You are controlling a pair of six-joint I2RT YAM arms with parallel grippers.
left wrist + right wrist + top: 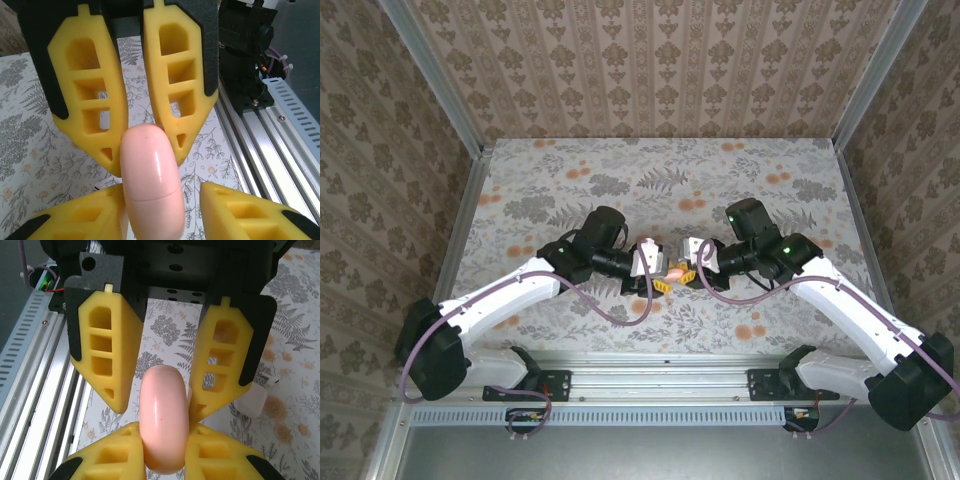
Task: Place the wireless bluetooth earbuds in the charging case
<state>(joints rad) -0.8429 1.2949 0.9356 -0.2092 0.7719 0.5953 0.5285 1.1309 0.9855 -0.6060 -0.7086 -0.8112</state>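
Right wrist view shows a white object lying on the floral table [300, 390], apart from the pink charging case that the right gripper [165, 426] clamps and the left gripper [160, 415] straddles, one finger off it.

R claw [165, 429] clamped tight; L claw [162, 189] ajar, facing it tip-to-tip.

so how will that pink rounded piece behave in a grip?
Likely slippery: the pink piece is glossy with curved sides, so the right hand pinching it could squeeze it out. Looks rigid, probably hard plastic; it isn't denting. If dropped onto the table, its rounded rim may let it roll.
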